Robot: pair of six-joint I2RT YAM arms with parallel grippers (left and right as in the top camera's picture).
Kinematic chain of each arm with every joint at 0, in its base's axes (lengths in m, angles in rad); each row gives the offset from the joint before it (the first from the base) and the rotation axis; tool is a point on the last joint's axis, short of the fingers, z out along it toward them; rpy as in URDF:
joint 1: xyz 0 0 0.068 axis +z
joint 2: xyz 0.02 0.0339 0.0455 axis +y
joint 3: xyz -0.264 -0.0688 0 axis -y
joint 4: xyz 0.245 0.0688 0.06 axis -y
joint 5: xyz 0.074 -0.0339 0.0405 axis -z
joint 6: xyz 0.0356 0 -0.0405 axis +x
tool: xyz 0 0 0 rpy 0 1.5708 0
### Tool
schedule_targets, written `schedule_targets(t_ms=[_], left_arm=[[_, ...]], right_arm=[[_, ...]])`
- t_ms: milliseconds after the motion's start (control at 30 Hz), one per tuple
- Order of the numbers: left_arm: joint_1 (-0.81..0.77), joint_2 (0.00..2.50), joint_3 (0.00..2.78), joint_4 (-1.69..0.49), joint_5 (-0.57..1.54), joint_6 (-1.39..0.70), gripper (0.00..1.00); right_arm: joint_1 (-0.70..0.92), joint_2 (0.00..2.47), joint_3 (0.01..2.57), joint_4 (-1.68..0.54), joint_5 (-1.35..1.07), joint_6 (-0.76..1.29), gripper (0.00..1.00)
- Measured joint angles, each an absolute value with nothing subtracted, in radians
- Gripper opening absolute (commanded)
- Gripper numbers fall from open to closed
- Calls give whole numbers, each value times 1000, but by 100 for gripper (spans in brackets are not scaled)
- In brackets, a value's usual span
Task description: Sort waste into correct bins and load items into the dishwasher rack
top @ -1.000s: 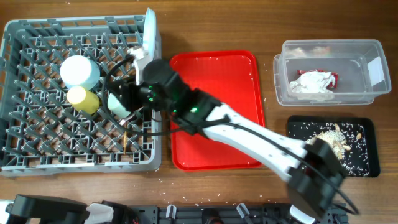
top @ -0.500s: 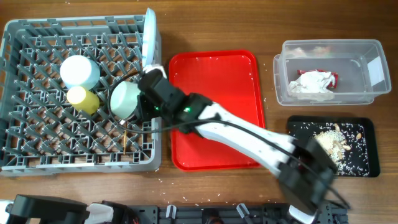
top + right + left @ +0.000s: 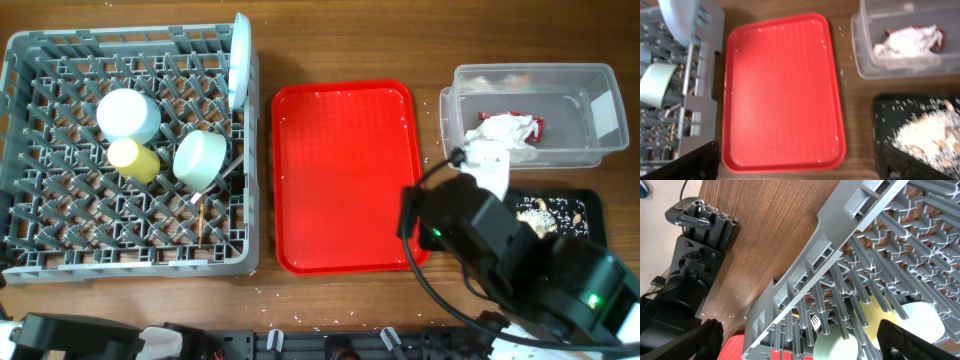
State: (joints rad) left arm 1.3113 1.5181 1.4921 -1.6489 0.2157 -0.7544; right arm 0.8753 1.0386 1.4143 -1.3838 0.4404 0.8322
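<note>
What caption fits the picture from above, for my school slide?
Two bowls and a yellow cup in the grey rack, red tray beside it, waste in the clear tub and black tray.

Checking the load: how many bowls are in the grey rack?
2. One bowl sits just behind the yellow cup; the other bowl lies right of that cup. None seems hidden.

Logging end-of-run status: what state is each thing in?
Round pale-blue plate: on edge in grey plastic rack.
Two pale-blue bowls: in rack.
Small yellow cup: tilted in rack.
Red serving tray: holds no dishes.
Clear plastic tub: holds white napkin, red wrapper.
Flat black tray: holds crumbs.
</note>
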Motion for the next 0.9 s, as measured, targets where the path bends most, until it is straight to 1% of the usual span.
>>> schedule_targets(t_ms=[100, 300, 467, 533, 600, 667, 700, 733, 767, 833, 900], left_arm=[[1311, 1518, 1492, -1649, 216, -754, 100], [1311, 1518, 1492, -1649, 216, -754, 100], [1311, 1518, 1492, -1649, 216, -754, 100], [1311, 1518, 1492, -1649, 216, -754, 100], [1311, 1518, 1492, -1650, 217, -754, 100], [1311, 1518, 1492, -1649, 221, -754, 100], [1311, 1518, 1492, -1647, 220, -754, 100], [1311, 1518, 1492, -1649, 223, -754, 100], [1311, 1518, 1492, -1650, 223, -754, 100], [1311, 1518, 1492, -1649, 223, -754, 100], [1311, 1518, 1492, -1650, 226, -754, 100]], right_arm=[[875, 1029, 1406, -1406, 359, 852, 100], [875, 1076, 1406, -1406, 294, 859, 100], [873, 1086, 1404, -1406, 290, 829, 100], [841, 1054, 1362, -1366, 296, 805, 100], [794, 982, 1259, -1193, 279, 716, 100], [701, 854, 1054, -929, 214, 545, 100], [627, 767, 890, -741, 142, 427, 100], [590, 725, 800, -637, 94, 375, 100], [538, 661, 668, -448, 28, 315, 100], [468, 524, 451, -259, -64, 243, 100], [424, 381, 305, -147, -109, 220, 100]])
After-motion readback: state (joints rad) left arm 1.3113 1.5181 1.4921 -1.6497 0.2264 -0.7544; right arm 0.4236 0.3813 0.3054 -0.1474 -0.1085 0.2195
